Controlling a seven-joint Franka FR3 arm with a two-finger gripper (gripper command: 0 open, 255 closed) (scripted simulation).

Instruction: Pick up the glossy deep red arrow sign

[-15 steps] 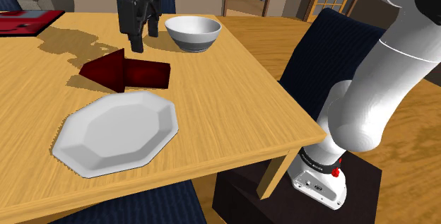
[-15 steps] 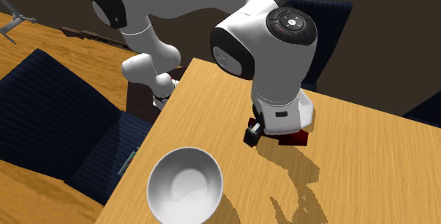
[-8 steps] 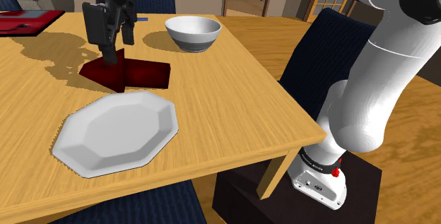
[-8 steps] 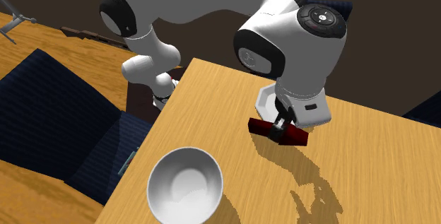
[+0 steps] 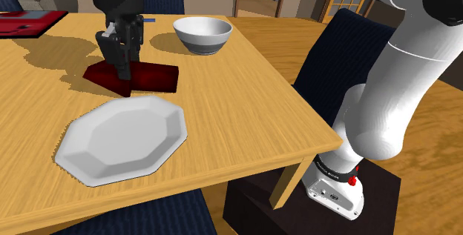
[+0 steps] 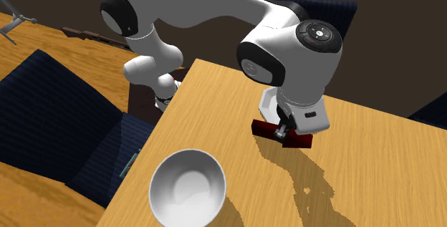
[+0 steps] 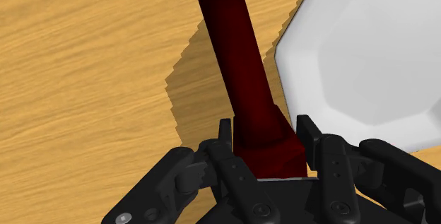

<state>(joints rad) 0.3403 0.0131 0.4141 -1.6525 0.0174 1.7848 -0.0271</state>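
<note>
One second on from hovering near the white bowl, the black gripper now stands lower and further toward the shoulder view's left, planted over the deep red arrow sign. The sign stands on its edge on the wooden table, unmoved, just beside the white plate. In the wrist view the fingers stand apart either side of the sign's broad end, close against its sides but not visibly clamped. By the look of it the approach is finished, with the squeeze and lift yet to come.

The sign is a thin, smooth, dark red slab, a long straight shaft flaring into a wider head. The plate is eight-sided with a faceted rim. The bowl is round and plain. The tabletop shows a warm, streaked wood grain.
</note>
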